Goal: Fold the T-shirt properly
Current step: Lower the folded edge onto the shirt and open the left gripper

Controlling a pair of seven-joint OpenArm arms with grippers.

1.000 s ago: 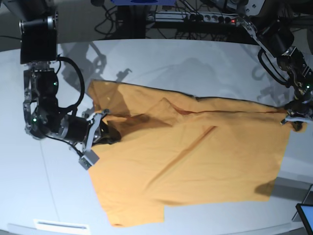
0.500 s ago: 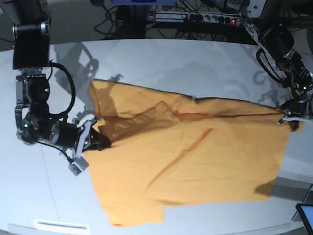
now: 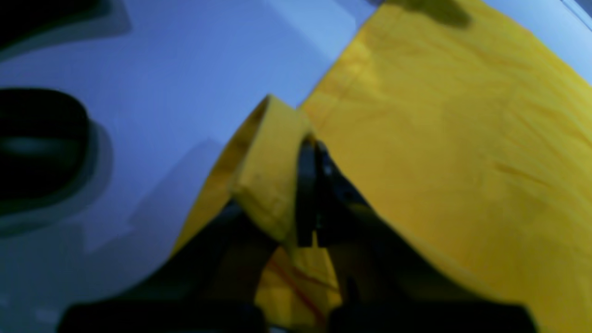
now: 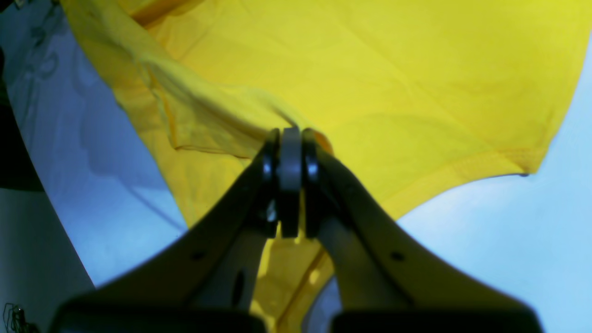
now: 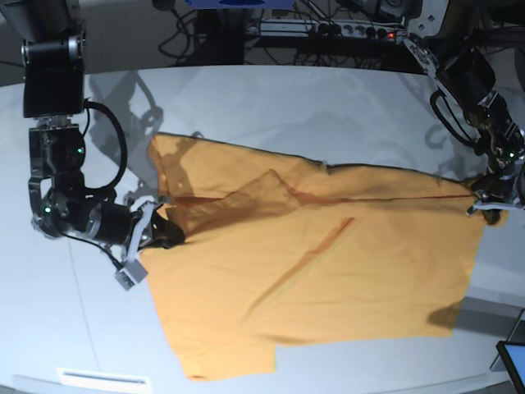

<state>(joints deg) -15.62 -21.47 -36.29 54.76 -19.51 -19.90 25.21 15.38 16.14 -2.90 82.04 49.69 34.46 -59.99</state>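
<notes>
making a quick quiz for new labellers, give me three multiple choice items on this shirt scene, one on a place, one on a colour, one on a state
1. Where does the left gripper hold the T-shirt?
A. at its edge on the base view's right
B. in its middle
C. at its near hem

2. What colour is the T-shirt?
A. dark green
B. orange-yellow
C. white

3. How do the right gripper's jaws stand?
A. wide open above the table
B. open around a sleeve
C. shut on cloth

Answers:
1 A, the base view shows that gripper at the shirt's right-hand corner.
2 B, every view shows orange-yellow cloth.
3 C, the right wrist view shows the jaws pressed together with fabric bunched at their tips.
</notes>
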